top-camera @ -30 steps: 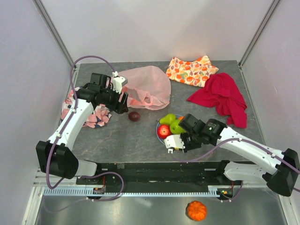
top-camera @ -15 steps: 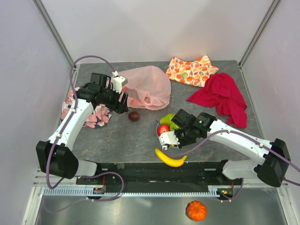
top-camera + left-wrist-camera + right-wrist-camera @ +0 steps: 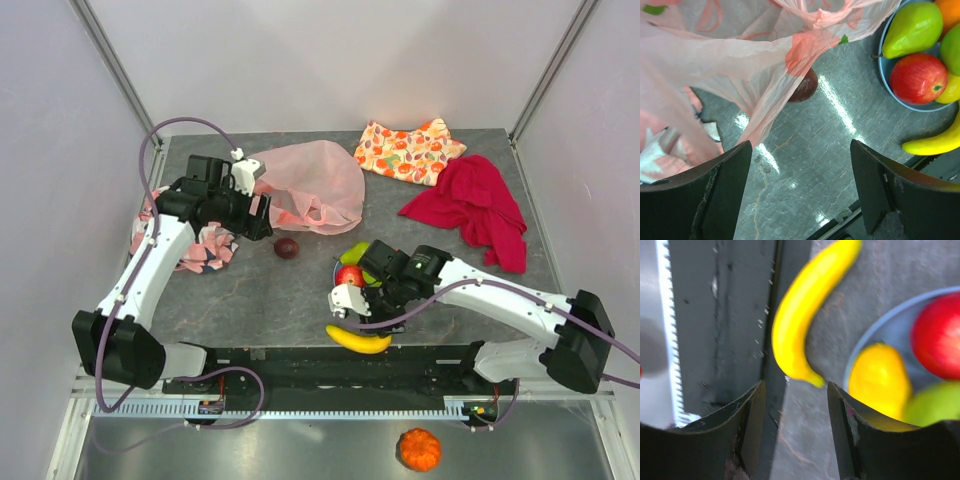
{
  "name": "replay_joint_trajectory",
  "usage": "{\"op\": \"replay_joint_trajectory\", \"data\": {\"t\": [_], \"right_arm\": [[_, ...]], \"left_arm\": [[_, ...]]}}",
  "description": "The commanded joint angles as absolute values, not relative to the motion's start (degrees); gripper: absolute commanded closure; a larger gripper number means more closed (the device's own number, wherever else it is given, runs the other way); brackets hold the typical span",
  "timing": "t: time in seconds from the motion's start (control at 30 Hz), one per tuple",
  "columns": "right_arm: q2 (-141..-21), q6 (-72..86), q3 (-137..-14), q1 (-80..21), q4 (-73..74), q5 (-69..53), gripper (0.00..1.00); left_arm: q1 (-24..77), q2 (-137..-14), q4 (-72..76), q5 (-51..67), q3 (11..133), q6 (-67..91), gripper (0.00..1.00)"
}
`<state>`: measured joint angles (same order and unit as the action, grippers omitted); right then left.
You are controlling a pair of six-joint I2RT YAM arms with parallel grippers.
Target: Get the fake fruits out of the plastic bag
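My right gripper [image 3: 796, 440] hangs with jaws apart, empty, above the glossy yellow plastic banana [image 3: 800, 320] lying beside the round blue plate [image 3: 885, 327]. My left gripper [image 3: 802, 195] gapes empty at the crinkly translucent pink plastic bag [image 3: 740, 60], a dark purple fruit [image 3: 802, 86] beside it.

The top external view looks steeply down from high behind the near edge, covering the whole table [image 3: 260, 290]. Both wrist views look down at the tabletop from close range; the right one is nearest and blurred. All three share the banana [image 3: 358, 341] and the blue plate [image 3: 884, 75].
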<state>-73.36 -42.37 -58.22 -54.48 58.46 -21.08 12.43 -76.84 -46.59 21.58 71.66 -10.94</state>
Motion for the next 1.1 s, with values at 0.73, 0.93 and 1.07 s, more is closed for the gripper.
{"op": "replay_joint_trajectory", "data": {"t": [0.73,0.93,1.07], "right_arm": [[-90.27,-26.54,-56.6,-63.99,42.18,-13.81,0.8],[-86.57,-31.81,-62.3,-63.98,52.54,-5.56,0.87],[-86.75,-32.16,-64.69,-63.9,57.21,-1.85,0.87]], "left_arm": [[5.27,-62.14,-47.11,25.13,73.74,-6.77,0.13],[5.27,-63.19,-46.06,26.8,73.92,-6.59,0.13],[5.19,-64.25,-45.79,27.86,74.79,-6.33,0.13]]}}
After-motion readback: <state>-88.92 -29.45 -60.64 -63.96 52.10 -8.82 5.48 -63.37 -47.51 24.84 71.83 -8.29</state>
